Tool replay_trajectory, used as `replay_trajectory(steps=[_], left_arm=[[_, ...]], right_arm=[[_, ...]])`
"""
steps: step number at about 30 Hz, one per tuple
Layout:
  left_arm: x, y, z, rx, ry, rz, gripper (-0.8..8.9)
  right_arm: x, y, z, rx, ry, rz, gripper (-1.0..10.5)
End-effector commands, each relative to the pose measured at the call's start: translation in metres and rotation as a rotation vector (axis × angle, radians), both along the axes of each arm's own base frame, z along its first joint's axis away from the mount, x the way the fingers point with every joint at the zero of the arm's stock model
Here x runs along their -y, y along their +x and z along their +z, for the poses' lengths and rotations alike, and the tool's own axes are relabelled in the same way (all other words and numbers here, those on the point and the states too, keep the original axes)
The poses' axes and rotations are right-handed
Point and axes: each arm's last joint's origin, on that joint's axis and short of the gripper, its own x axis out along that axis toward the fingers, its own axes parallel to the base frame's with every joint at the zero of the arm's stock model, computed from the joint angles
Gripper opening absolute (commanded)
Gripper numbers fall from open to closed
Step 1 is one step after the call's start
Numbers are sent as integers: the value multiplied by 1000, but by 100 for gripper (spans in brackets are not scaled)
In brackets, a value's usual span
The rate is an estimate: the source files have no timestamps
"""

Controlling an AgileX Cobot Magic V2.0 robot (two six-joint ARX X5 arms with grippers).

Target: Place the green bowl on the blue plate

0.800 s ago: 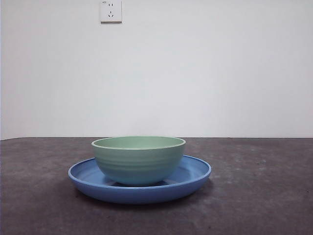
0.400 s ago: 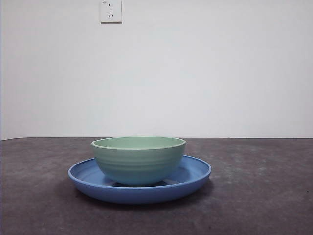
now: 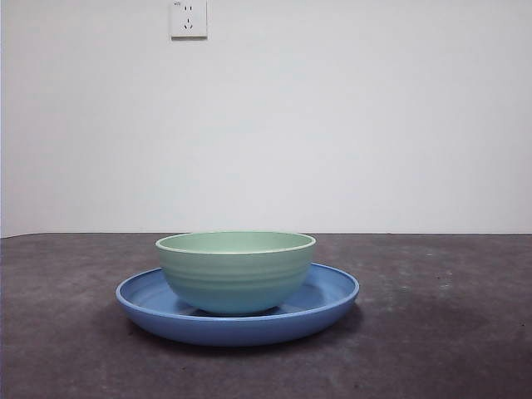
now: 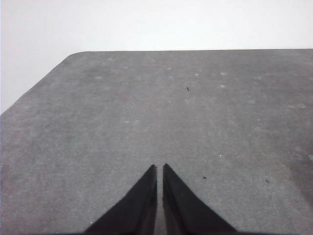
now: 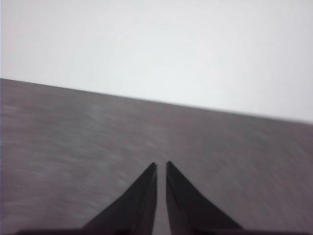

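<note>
The green bowl (image 3: 236, 270) stands upright in the middle of the blue plate (image 3: 328, 298) on the dark grey table, in the front view. No arm shows in the front view. My left gripper (image 4: 159, 167) is shut and empty over bare table in the left wrist view. My right gripper (image 5: 161, 165) is shut and empty over bare table in the right wrist view, which is blurred. Neither wrist view shows the bowl or the plate.
A white wall with a power socket (image 3: 189, 18) stands behind the table. The table's far edge and a rounded corner (image 4: 73, 55) show in the left wrist view.
</note>
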Motion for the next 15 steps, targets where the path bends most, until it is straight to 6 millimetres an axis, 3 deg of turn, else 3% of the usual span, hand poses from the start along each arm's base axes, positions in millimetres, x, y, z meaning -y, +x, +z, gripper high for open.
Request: replay_trajectory(steps=[1,9,15], left_arm=[[0,1,-7,-25,17,2,19],[0,1,-7,-25,17,2,19],[0,1,-7,-25,17,2,19]], right_arm=[[3,3,-14,14,52,-91,29],[4,10,-59,-46,68,-116,29],[5,9,-65,-112,63,-130,29]])
